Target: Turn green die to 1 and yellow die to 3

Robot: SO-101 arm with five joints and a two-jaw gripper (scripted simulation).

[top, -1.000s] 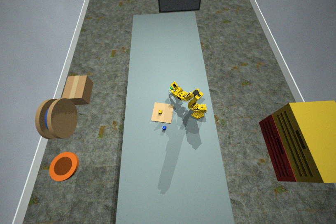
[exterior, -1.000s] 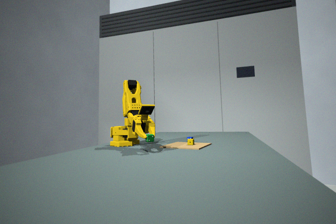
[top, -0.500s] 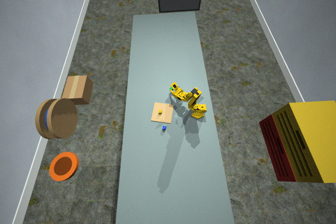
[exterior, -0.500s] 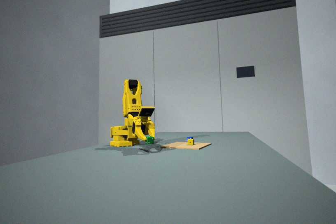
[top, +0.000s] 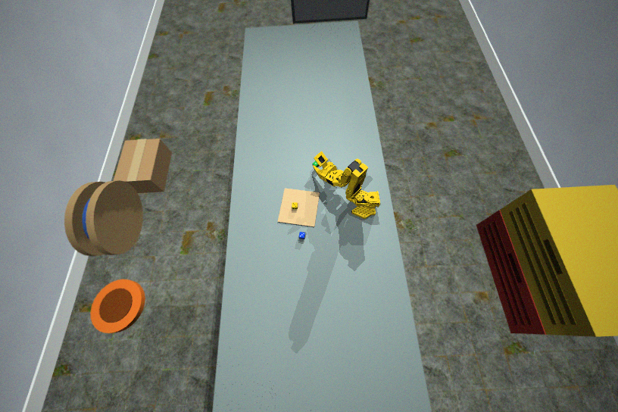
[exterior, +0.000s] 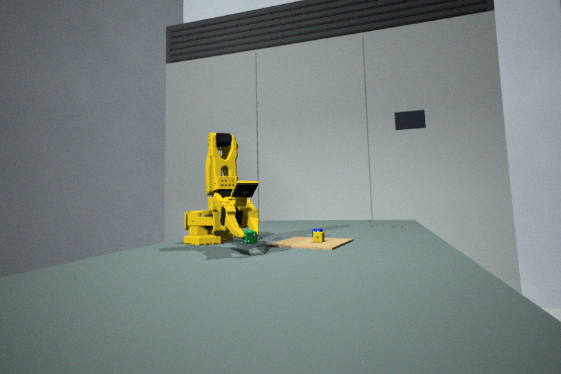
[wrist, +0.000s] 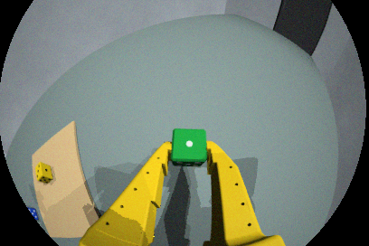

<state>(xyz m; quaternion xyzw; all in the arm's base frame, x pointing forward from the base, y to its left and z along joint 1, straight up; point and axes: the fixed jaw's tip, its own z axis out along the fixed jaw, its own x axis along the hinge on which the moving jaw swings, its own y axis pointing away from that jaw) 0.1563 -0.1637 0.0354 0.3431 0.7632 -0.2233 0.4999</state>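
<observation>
Green Die Hangs in Grip, Off Its Mat

Seen from above, left to right: the yellow die (top: 294, 205) (exterior: 318, 236) (wrist: 44, 173) sits on the tan mat (top: 304, 217) (exterior: 335, 243) (wrist: 63, 150), its top number too small for this onlooker to read. A hasty swing back by the arm could knock it over or push it off the edge. The blue die (top: 301, 235) (exterior: 316, 229) (wrist: 33, 213) rests on the desk (top: 299, 98) (exterior: 271, 306) (wrist: 203, 69), near the mat; a stray brush there could change its face. The green die (top: 315, 164) (exterior: 249, 237) (wrist: 189, 145) is beyond the mat, apparently just above the desk. Released there, or lowered crooked, it could land outside the mat or roll off the wanted 1, whose single pip faces the wrist camera. Farthest right, the yellow arm (top: 356, 180) (exterior: 221, 166) reaches out to the jaws (top: 315, 164) (exterior: 250, 234), closed down to the die's width, one finger pressed against each side of the green cube and nothing else in their hold.
</observation>
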